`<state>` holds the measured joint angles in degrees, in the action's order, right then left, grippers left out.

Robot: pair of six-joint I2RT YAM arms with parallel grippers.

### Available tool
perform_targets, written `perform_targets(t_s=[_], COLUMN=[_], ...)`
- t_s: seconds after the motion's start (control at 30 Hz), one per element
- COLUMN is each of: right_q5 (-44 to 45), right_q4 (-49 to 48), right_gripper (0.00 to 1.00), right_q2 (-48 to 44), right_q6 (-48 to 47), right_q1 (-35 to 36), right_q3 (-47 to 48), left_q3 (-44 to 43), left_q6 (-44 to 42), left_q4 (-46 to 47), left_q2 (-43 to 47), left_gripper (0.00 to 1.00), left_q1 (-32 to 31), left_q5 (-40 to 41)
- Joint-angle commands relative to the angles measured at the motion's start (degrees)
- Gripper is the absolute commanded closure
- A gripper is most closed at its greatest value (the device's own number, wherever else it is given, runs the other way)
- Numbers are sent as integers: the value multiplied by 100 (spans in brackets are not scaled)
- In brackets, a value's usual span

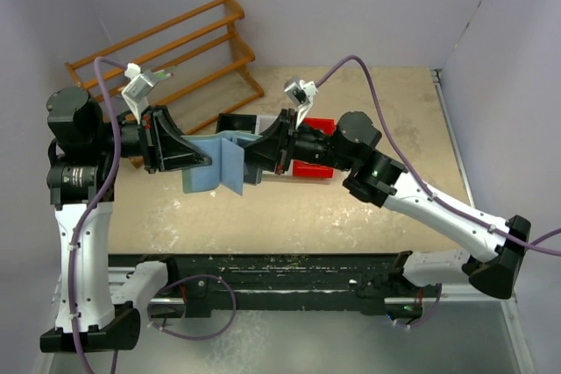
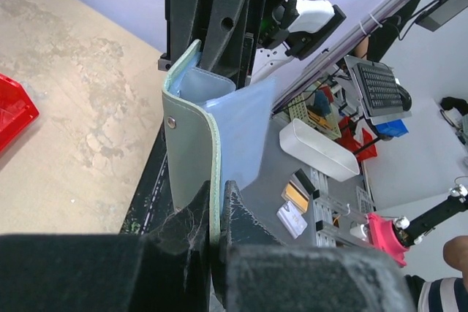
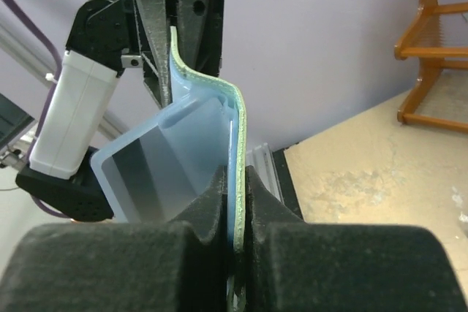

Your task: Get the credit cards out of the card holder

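Card holder [image 1: 217, 165] is up in the air between my two grippers, off the table [image 1: 307, 208], spread open like a book with its pale blue inside showing. My left gripper [image 2: 217, 217] is clamped on it. Both fingers [image 2: 186, 217] pinch the grey-green cover at its edge, and the snap stud sits on the cover a little beyond my tips. My right gripper [image 3: 235, 199] is clamped on it too, coming from the opposite side, with its pads pressed on either side of a pale blue inner leaf and its green rim. The two grippers face each other tip to tip with only the holder between them.

Just ahead of my right fingertips a clear sleeve [image 3: 157, 158] fans out to the left of the pinched leaf. A grey patch with a darker band shows through it, but I can't tell if that is a card. In the left wrist view a pale blue sleeve sticks out to the right of the cover, past my fingertips.

Behind and below my right gripper a red bin [image 1: 320, 170] sits on the table, partly hidden by the arm. A black bin [image 1: 235, 122] is just beyond the holder. A wooden rack [image 1: 175, 50] stands beyond my left gripper by the back wall, well apart from the holder.
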<state>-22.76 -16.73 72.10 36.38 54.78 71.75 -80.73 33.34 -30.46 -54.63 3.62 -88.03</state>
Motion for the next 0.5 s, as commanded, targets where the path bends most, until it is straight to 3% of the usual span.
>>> perform_targets(t_s=[0.0, 0.07, 0.13, 0.2, 0.3, 0.47], right_q5=[-156, 78, 672, 1432, 2554, 3903], right_q4=[-674, -559, 86, 1101, 2314, 3430], right_gripper=[100, 100, 100, 100, 100, 100], right_q2=[-274, -285, -233, -55, 200, 591], right_q6=[143, 112, -145, -448, -790, -1315], right_q1=[30, 123, 262, 382, 553, 856], right_q3=[-157, -95, 210, 651, 1277, 1930], left_q3=[-7, -81, -485, -956, -1087, -758], left_q6=[-281, -977, -2354, -3610, -3940, -4015], left_q4=[-14, -605, -2032, -3209, -3411, -3012], left_q2=[61, 18, -186, -471, -543, -88], left_gripper=[90, 78, 61, 58, 49, 28], left_q1=[-19, -15, -19, -19, -19, -19], left_q5=[-527, -228, 437, 1523, 3045, 3750])
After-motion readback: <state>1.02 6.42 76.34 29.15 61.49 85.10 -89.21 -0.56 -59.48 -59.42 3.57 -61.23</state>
